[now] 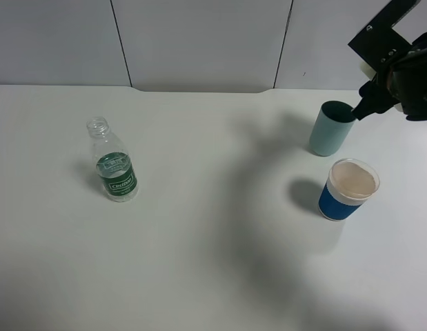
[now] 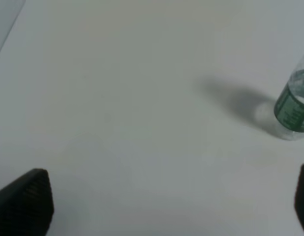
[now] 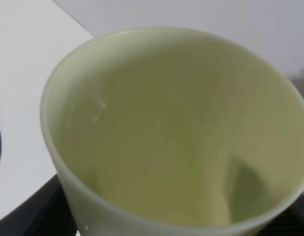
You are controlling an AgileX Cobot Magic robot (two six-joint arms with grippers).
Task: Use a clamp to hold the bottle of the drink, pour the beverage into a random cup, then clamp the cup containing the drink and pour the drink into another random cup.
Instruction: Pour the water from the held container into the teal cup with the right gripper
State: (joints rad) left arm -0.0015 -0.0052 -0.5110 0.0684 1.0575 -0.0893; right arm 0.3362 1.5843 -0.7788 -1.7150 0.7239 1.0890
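Two cups stand at my table's [image 1: 199,227] three o'clock side: a teal tumbler [image 1: 330,129] and, just nearer me, a blue-banded white cup [image 1: 348,189]. My right gripper [image 1: 382,86] grips the pale yellow-green tumbler [image 3: 176,132], lifted at two o'clock. My left gripper [image 2: 166,206] is spread wide, holding nothing; the bottle [image 1: 114,162] stands upright at nine o'clock.

Clear plastic bottle [image 1: 114,162]; smooth matt white table [image 1: 213,262].

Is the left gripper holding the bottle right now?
No. In the high view the bottle stands alone on the table, and the left wrist view shows it off beyond the open fingers.
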